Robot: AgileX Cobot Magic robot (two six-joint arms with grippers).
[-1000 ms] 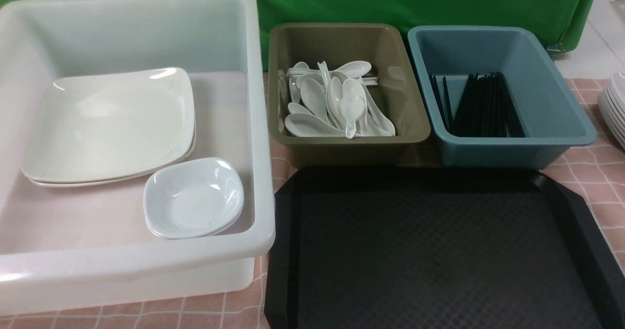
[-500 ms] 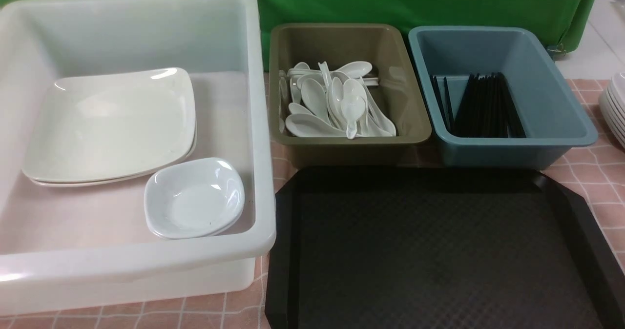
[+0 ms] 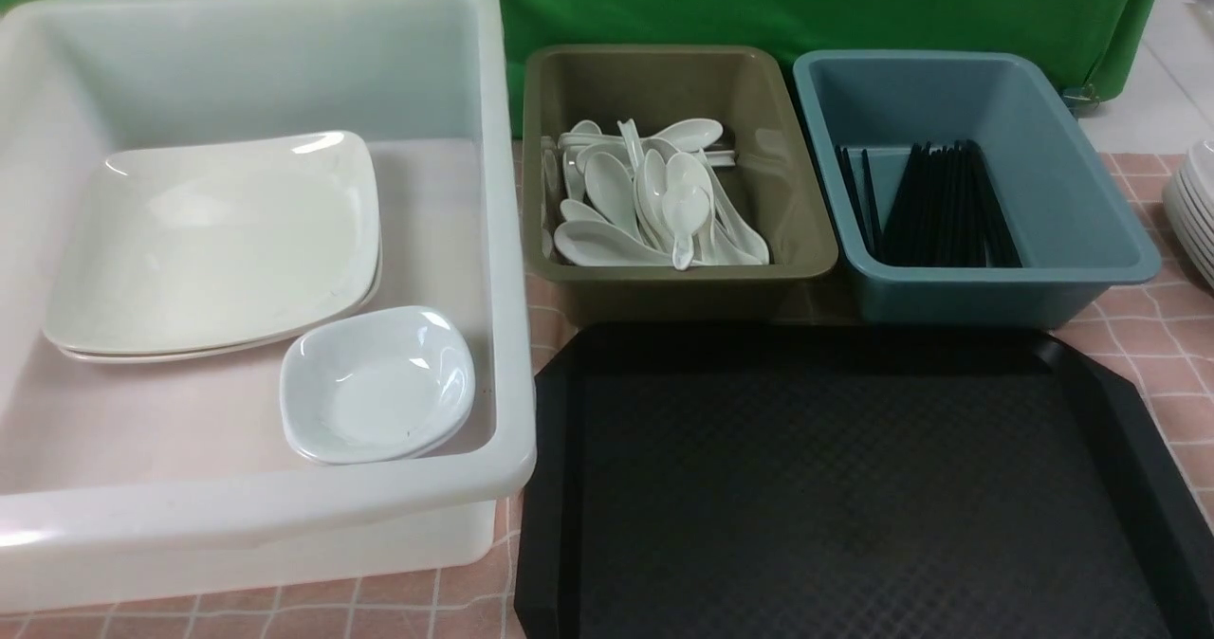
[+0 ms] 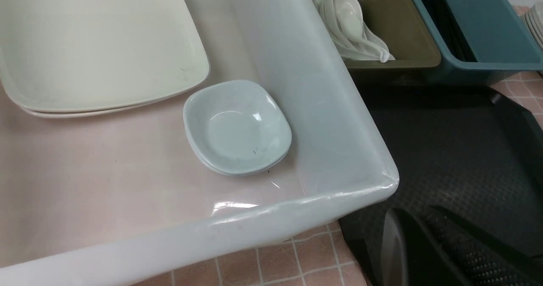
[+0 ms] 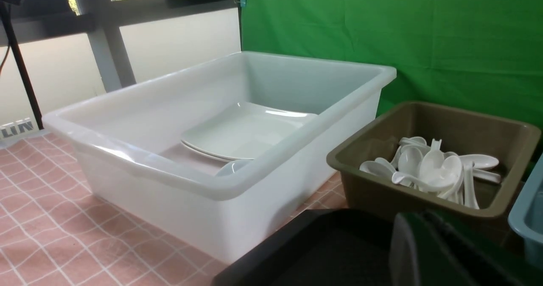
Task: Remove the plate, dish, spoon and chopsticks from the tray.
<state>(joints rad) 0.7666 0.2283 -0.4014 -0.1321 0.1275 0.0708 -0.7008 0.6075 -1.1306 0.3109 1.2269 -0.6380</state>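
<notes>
The tray [image 3: 854,487] was seen lying on the pink checked tablecloth [image 3: 1152,336] with nothing on its textured surface. The plate [image 3: 213,241] was found in the white tub [image 3: 503,241] to the left of the tray, stacked on another like it, and the dish [image 3: 377,383], marked by a dark speck, was set on top of a similar dish just in front of the plates, close to the tub's right wall. The spoon could not be told apart within the heap of spoons [image 3: 645,198] in the brown bin [image 3: 801,231] behind the tray, nor the chopsticks within the bundle of chopsticks [image 3: 939,208] in the blue bin [image 3: 1072,203] beside it. The left gripper [image 4: 428,248] was seen only in part over the tray's near left corner, closed and holding nothing. The right gripper [image 5: 424,252] was glimpsed at the picture's edge; its opening could not be judged.
</notes>
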